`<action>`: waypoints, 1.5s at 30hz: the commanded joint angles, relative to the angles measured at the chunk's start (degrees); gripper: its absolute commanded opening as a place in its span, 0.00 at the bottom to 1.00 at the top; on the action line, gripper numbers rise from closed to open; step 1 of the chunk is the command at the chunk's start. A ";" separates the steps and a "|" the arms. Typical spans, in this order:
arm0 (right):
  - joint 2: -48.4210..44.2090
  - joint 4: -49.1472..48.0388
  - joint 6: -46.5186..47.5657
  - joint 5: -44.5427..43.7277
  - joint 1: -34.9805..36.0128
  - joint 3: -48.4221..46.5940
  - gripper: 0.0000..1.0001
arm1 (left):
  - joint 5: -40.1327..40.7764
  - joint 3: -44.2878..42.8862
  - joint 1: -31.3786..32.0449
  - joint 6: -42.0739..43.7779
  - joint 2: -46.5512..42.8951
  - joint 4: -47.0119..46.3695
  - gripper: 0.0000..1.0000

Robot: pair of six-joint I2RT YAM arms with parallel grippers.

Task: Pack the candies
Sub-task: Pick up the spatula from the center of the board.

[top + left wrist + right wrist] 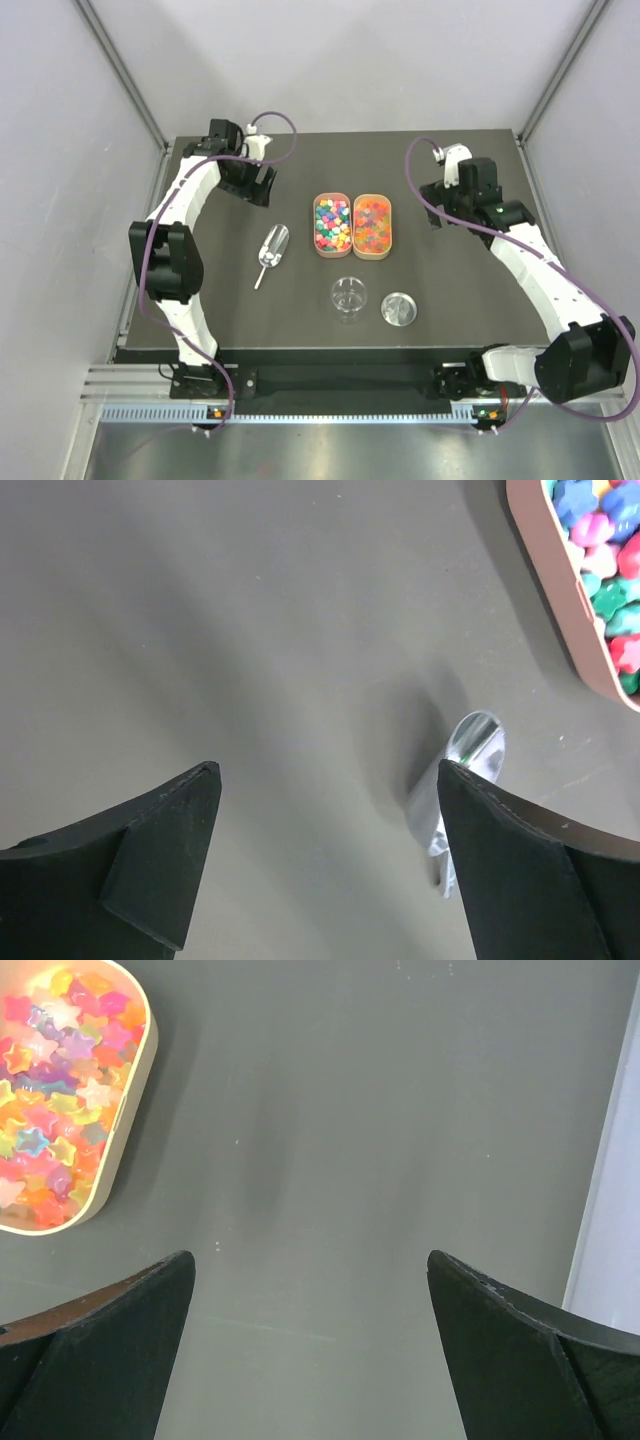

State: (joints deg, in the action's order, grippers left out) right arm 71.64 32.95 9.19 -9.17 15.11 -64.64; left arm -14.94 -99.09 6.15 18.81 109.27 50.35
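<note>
My left fingers (150, 860) and right fingers (100, 1350) hang spread and empty over the tabletop (450, 290), while the candies (332, 223), tiny, hard and likely to roll, heap in the oval tray (315, 222), probably best taken with the metal scoop (272, 248) by its thin, unobstructed handle, the clear cup (349, 296) near.

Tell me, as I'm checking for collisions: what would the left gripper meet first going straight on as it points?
Probably bare table, with the metal scoop just beside that line; depth is unclear.
</note>
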 commanded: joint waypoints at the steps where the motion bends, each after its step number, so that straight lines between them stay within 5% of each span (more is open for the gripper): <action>1: -0.53 -3.06 1.35 -1.73 0.79 -2.51 1.00 | -1.32 -1.37 0.18 5.18 -0.03 1.77 0.94; 9: -0.97 5.27 14.53 12.84 0.18 -3.82 1.00 | 0.07 -5.94 4.30 21.34 5.24 11.16 0.74; 14: 0.00 7.57 14.10 19.45 0.27 -4.27 1.00 | 0.88 -7.43 5.97 22.68 9.54 13.55 0.75; 19: -0.01 7.57 14.19 19.19 0.09 -3.74 1.00 | -1.49 -11.82 6.15 22.24 12.98 17.23 0.61; 25: -0.01 7.30 14.19 19.54 -0.08 -2.77 1.00 | -1.76 -12.62 6.42 22.76 13.86 18.47 0.58; 34: 0.08 7.83 14.80 19.36 -0.17 -2.42 1.00 | -4.57 -17.10 6.59 26.72 17.46 28.75 0.38; 37: -0.18 7.57 14.80 19.36 -0.26 -1.89 1.00 | -4.92 -17.37 6.68 27.33 17.99 30.68 0.19; 45: 0.26 7.57 14.89 19.63 -0.44 -1.98 1.00 | -2.03 -16.93 6.59 28.92 19.48 34.02 0.20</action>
State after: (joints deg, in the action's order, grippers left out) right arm 71.77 40.36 23.55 9.37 14.83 -66.06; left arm -17.30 -114.56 12.75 45.34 128.44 75.16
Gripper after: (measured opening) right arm 0.996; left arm 0.197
